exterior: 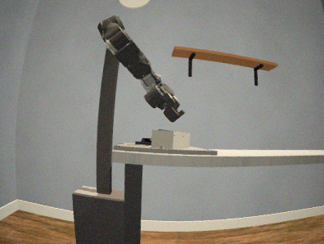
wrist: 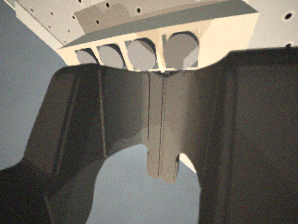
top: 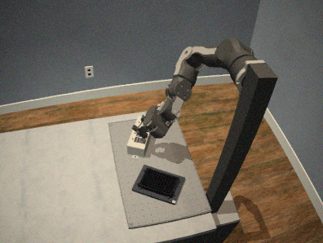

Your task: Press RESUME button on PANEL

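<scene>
Closed hand (exterior: 175, 115) above, apart from PANEL (exterior: 170, 139), on table (exterior: 245, 156)

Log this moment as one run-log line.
claw: shut, empty, above PANEL, not touching | buttons: four in a row, none seen pressed | lamps: not visible | plate C15: on nest, untouched
</scene>
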